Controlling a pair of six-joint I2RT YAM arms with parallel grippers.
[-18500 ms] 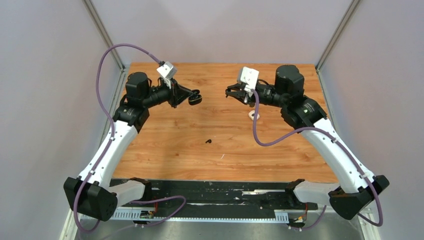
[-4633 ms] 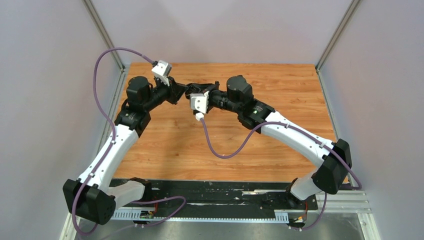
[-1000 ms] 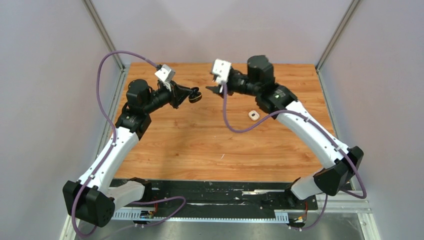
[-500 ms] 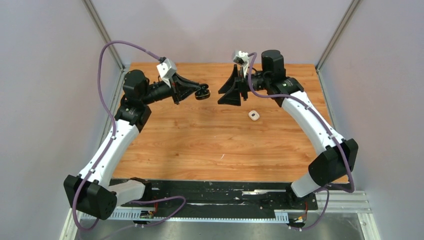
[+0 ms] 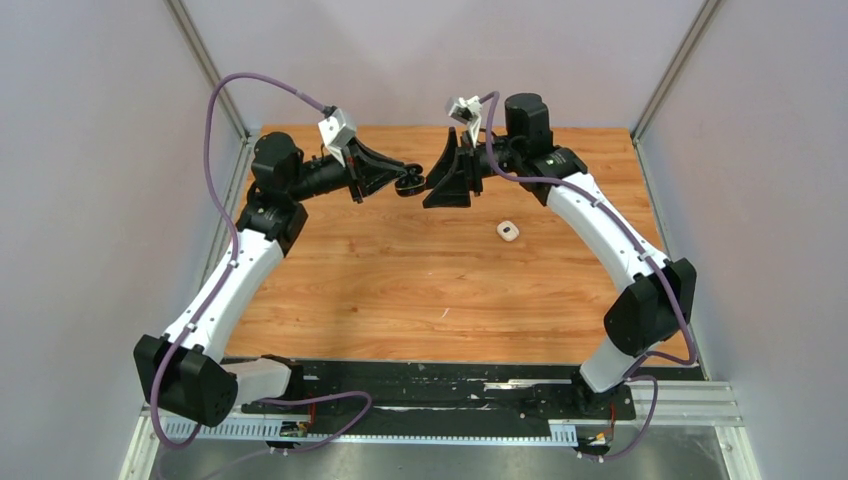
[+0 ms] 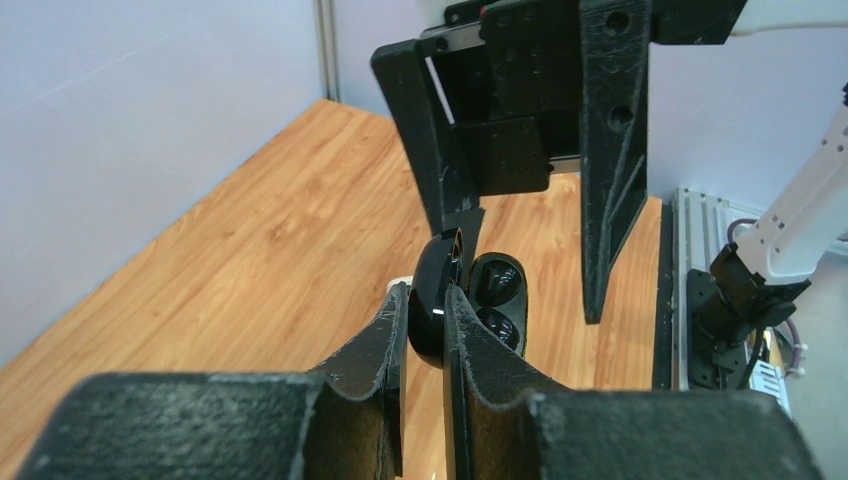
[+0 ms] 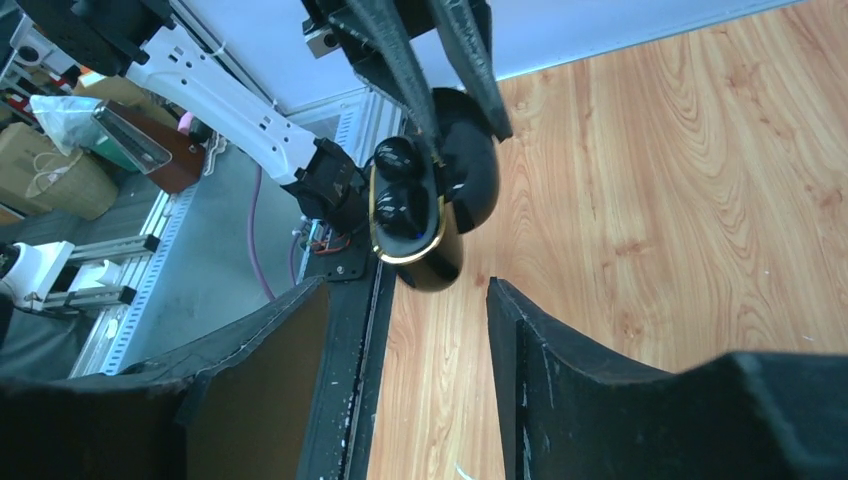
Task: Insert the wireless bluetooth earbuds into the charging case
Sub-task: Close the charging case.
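Note:
The charging case (image 5: 409, 184) is black and hangs open in the air. My left gripper (image 5: 400, 180) is shut on its lid (image 6: 433, 300). Two black earbuds (image 7: 396, 156) sit in the pockets of its gold-rimmed body (image 7: 432, 250), and they also show in the left wrist view as the black earbuds (image 6: 500, 276). My right gripper (image 5: 433, 176) is open and faces the case from the right. In the right wrist view the right gripper (image 7: 408, 290) has its tips just short of the case, with nothing between them.
A small white case (image 5: 508, 231) lies on the wooden table (image 5: 420, 290), right of centre and below the right arm. Grey walls stand close on the left, the back and the right. Both arms meet over the table's far middle.
The right gripper has swung left and turned toward the black case, opening much wider. The left arm has reached right with the case, so the two grippers now meet.

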